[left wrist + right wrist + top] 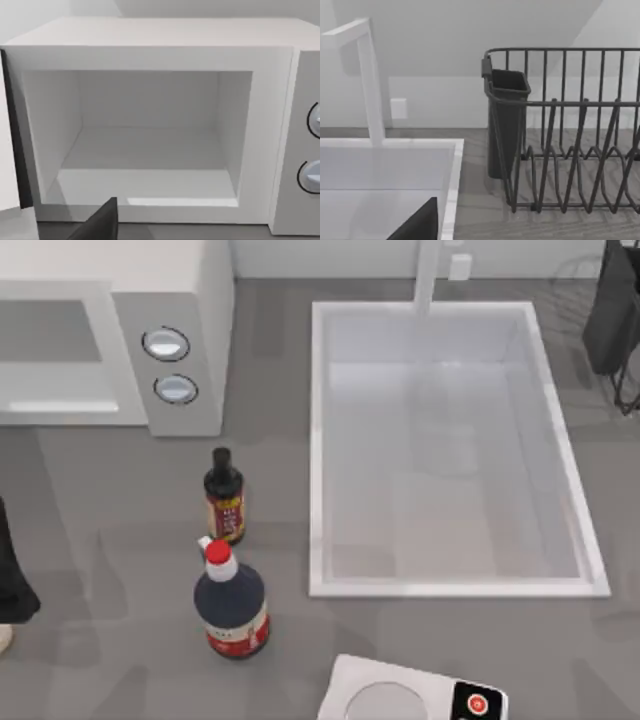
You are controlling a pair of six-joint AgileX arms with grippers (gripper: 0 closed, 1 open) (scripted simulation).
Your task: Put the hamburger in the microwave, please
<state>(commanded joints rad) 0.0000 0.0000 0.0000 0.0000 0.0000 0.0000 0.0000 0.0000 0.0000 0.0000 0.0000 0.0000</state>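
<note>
the large white boxy microwave (pixel 150 125) stands open and bare at the bench's (pixel 120 540) far left corner. left arm (pixel 12 580) at the left edge; its fingers' spread i cannot tell.

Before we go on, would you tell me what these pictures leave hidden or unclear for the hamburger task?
- Left gripper: a dark tip at the left wrist view's edge; fingers cut off, so open or shut is unclear.
- Right gripper: the same in the right wrist view.
- Microwave: the top view's left edge cuts it; its open, bare cavity shows in the left wrist view.
- Scale: cut by the top view's lower edge.
</note>
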